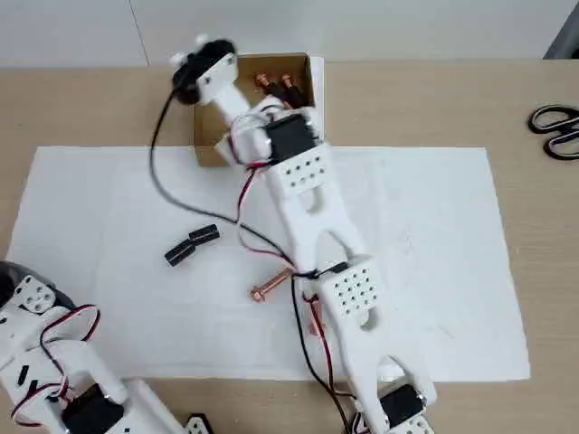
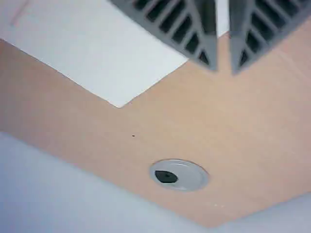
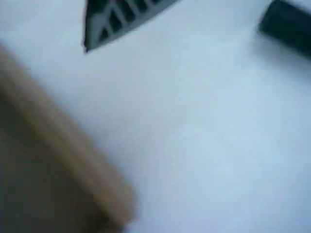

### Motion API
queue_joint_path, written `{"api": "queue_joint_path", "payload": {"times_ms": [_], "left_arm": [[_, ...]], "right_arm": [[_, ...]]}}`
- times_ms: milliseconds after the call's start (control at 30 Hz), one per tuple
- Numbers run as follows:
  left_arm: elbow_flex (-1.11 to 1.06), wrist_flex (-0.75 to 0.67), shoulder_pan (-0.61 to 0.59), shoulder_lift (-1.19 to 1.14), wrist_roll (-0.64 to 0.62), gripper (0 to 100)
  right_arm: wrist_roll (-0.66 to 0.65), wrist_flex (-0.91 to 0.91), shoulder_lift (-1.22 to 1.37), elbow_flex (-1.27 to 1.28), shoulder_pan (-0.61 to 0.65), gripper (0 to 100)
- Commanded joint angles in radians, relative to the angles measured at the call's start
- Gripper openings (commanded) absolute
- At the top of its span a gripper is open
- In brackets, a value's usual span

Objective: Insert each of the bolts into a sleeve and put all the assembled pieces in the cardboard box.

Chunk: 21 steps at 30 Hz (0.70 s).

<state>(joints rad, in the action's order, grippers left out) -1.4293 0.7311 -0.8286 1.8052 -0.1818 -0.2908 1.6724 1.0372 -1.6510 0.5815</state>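
Observation:
Two black sleeves [image 1: 192, 244] lie end to end on the white paper [image 1: 434, 235]. A copper bolt [image 1: 270, 287] rests on the paper beside the right arm. Copper bolts [image 1: 276, 86] lie inside the cardboard box [image 1: 208, 152] at the table's back. My right arm stretches across the paper, and its gripper [image 1: 206, 68] hangs over the box's left rim. Its wrist view has the box wall [image 3: 63, 145] and a black sleeve [image 3: 286, 24] on the paper. My left gripper [image 2: 222, 63] is shut on nothing, above bare table off the paper's corner, with its arm [image 1: 54, 362] at the front left.
Scissors [image 1: 556, 131] lie at the table's right edge. A grey cable grommet [image 2: 179, 174] is set in the tabletop near the left gripper. Black and red cables [image 1: 163, 154] trail from the right arm over the paper by the sleeves.

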Motion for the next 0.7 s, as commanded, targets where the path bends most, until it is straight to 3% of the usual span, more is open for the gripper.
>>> {"api": "queue_joint_path", "payload": {"times_ms": [0,133,300,500,667], "left_arm": [[0.004,0.008,-0.040,0.014,-0.005,1],[0.004,0.012,-0.150,0.014,-0.005,1],[0.005,0.094,-0.282,0.014,-0.005,1],[0.005,0.213,-0.416,0.014,-0.005,1],[0.005,0.226,-0.505,0.014,-0.005,1]], "right_arm": [[-0.031,0.022,-0.093,0.017,0.042,20.5],[-0.186,0.022,-0.128,0.031,0.090,20.5],[-0.270,0.022,-0.137,0.123,0.140,20.5],[-0.298,0.022,-0.145,0.388,0.157,20.5],[-0.298,0.024,-0.147,0.489,0.194,20.5]]}}
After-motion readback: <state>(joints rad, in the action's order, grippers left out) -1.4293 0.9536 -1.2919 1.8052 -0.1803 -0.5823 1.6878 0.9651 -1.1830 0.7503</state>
